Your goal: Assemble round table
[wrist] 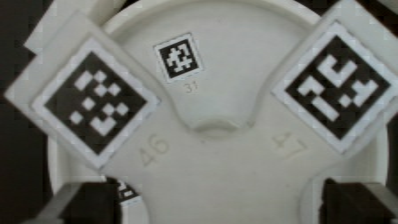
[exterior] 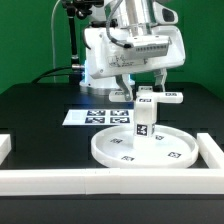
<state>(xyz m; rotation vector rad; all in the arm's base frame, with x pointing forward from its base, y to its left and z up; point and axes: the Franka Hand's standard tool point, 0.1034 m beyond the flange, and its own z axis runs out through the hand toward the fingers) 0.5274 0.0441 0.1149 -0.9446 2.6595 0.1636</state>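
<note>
At the exterior view's left, a white straight border wall (exterior: 8, 146) ends short of the parts, and a longer white border wall (exterior: 110, 181) runs along the near edge of the black table (exterior: 35, 110). Behind, the thin flat white marker board (exterior: 92, 116) lies flat with its printed squares facing up. At the middle, the large flat round white plastic disc (exterior: 118, 152) lies flat against the near wall, with tags on its upper face. A short white cylindrical post (exterior: 144, 117) stands upright on it, long axis vertical, a tag on its side. On top of the post sits the white cross-shaped flat foot (exterior: 164, 97), level, one arm pointing toward the exterior view's right. The silver two-finger gripper (exterior: 139, 80) hangs directly over the foot, fingers spread to either side of it; whether they touch cannot be told. The wrist view shows the foot (wrist: 214, 95) close up, with faint embossed digits that can be read.
</note>
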